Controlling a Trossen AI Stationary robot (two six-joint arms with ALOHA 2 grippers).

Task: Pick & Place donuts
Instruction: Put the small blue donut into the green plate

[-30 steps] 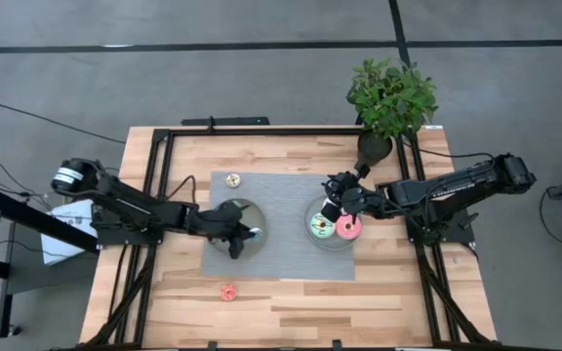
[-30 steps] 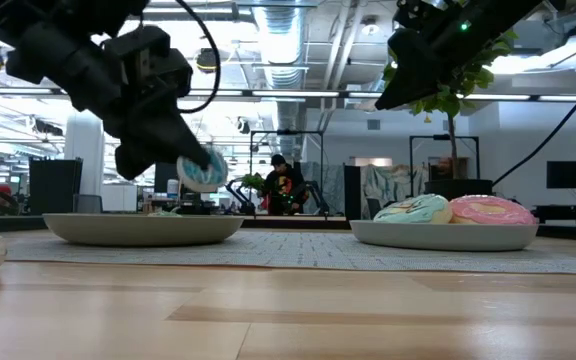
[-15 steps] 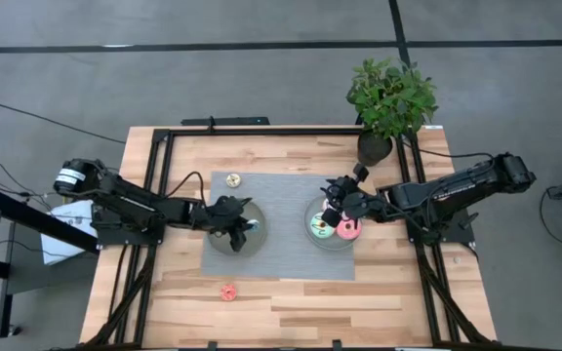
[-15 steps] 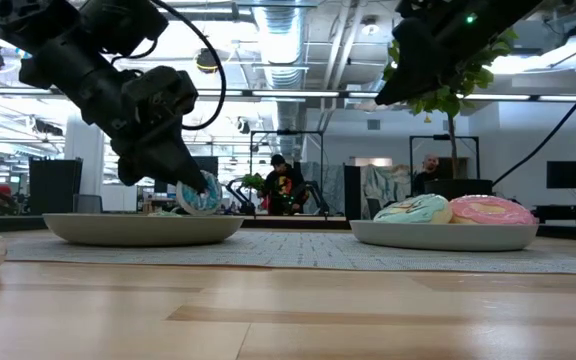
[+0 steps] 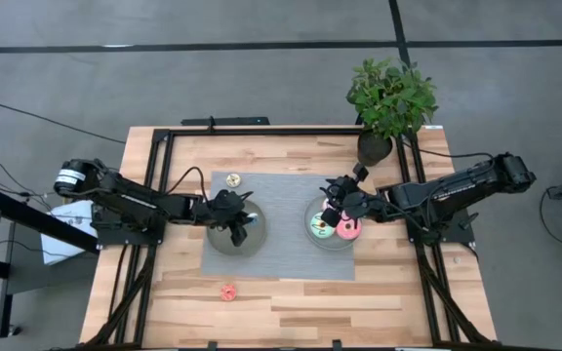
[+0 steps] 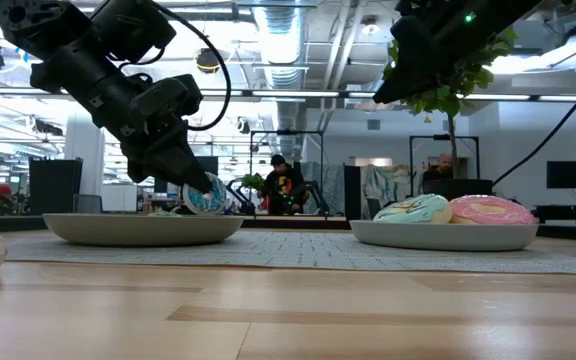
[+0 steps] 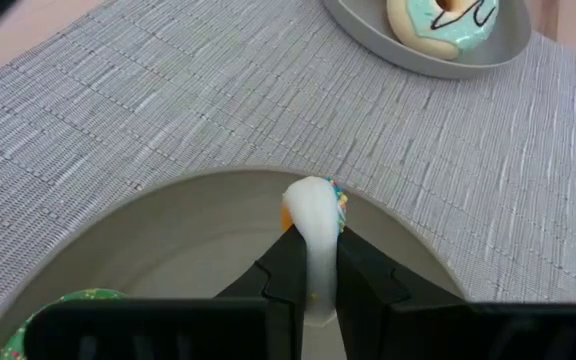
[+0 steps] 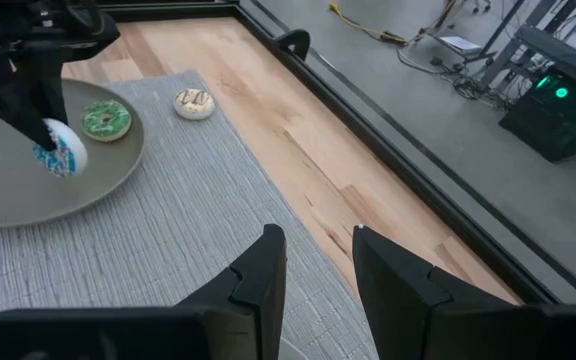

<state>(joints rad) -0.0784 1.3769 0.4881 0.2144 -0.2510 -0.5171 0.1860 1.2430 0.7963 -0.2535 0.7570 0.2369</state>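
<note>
My left gripper (image 5: pixel 240 224) is over the left grey plate (image 5: pixel 219 242), shut on a small blue donut (image 6: pixel 206 195) that stands on edge low over the plate. A small green donut (image 8: pixel 105 119) lies flat in that plate. My right gripper (image 5: pixel 332 209) hovers open above the right plate (image 6: pixel 448 236), which holds the mint-green donut (image 5: pixel 320 228) and the pink donut (image 5: pixel 348 229). The tan donut (image 5: pixel 232 179) lies on the grey mat, the red donut (image 5: pixel 228 291) on the bare wood. My left gripper pinches the blue donut's ring (image 7: pixel 314 225) between its two fingers, which come slanting down from the table's left side. The donut stands on edge, its lower rim (image 6: pixel 208 209) at the plate's surface; whether it touches the plate I cannot tell.
A grey woven mat (image 5: pixel 281 255) lies under both plates. A potted plant (image 5: pixel 390 97) stands at the far right corner, close behind my right arm. A black frame (image 5: pixel 164 185) runs along the table's sides. Bare wood (image 5: pixel 359 312) stretches along the near edge.
My left gripper has come down over the left plate and shifted a little toward the far edge, staying shut. The blue donut has dropped from well above the plate to just over its surface. My right arm has stayed in place.
</note>
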